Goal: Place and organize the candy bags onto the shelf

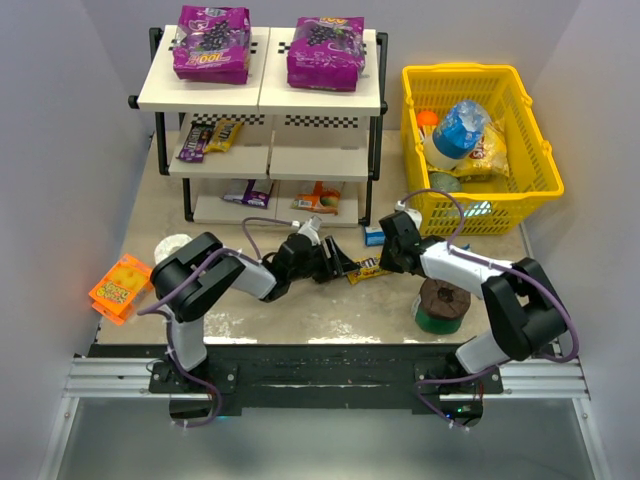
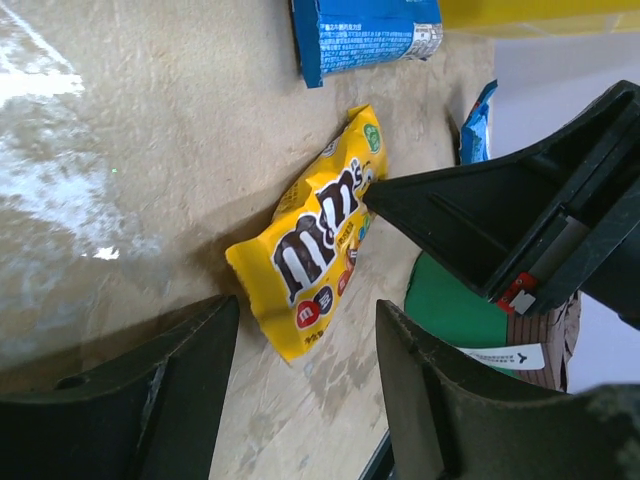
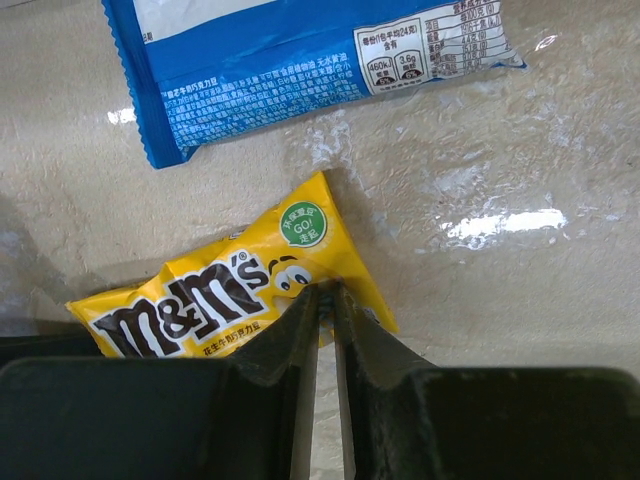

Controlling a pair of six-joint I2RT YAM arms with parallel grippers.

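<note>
Fingers almost together, the right gripper (image 3: 326,290) rests its tips on one edge of a yellow candy packet (image 3: 220,300); whether it has pinched the film cannot be told. The packet lies flat midway along the counter, toward the near edge, its long axis roughly parallel to that edge. The left gripper (image 2: 308,320), wide open and empty, faces the packet's other end. The shelf (image 1: 262,60) stands at the far-left corner. The right arm looks better placed to lift.
</note>
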